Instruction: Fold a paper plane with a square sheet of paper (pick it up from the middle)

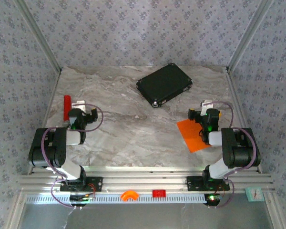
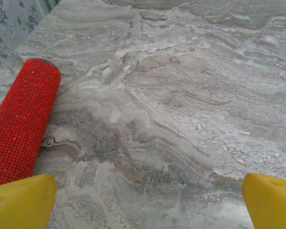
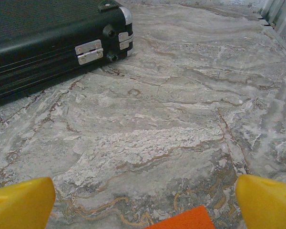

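Note:
The square sheet of paper is bright orange and lies flat on the marble table at the right, its near edge tucked under the right arm. One corner of the sheet shows at the bottom of the right wrist view. My right gripper hovers over the sheet's far edge, open, with bare table between its yellow fingertips. At the left, my left gripper is open over bare marble, yellow fingertips wide apart. The paper plane is not folded yet.
A black flat case lies at the back centre, its latched corner ahead and left of the right gripper. A red glittery cylinder lies just left of the left gripper. Patterned walls enclose three sides.

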You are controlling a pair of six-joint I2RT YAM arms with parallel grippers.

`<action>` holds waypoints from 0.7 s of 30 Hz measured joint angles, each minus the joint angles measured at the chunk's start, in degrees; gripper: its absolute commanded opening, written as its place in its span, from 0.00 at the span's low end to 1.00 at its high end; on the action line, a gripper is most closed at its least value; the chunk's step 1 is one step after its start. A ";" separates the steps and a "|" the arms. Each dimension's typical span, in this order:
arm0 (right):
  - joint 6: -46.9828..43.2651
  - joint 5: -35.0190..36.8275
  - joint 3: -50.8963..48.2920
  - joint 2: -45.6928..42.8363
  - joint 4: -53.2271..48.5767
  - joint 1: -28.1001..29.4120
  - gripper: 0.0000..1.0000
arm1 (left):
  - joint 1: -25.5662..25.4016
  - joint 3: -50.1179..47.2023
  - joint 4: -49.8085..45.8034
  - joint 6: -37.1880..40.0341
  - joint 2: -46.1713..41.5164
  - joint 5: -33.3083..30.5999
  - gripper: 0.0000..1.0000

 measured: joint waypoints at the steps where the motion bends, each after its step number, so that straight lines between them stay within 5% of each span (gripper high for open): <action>1: 0.00 -0.04 0.00 0.00 0.00 0.00 0.99 | 0.02 0.00 0.00 0.00 0.00 0.22 1.00; 21: -0.02 -0.42 0.00 0.00 -0.07 -0.28 0.99 | 0.15 0.00 0.04 0.46 0.00 2.75 1.00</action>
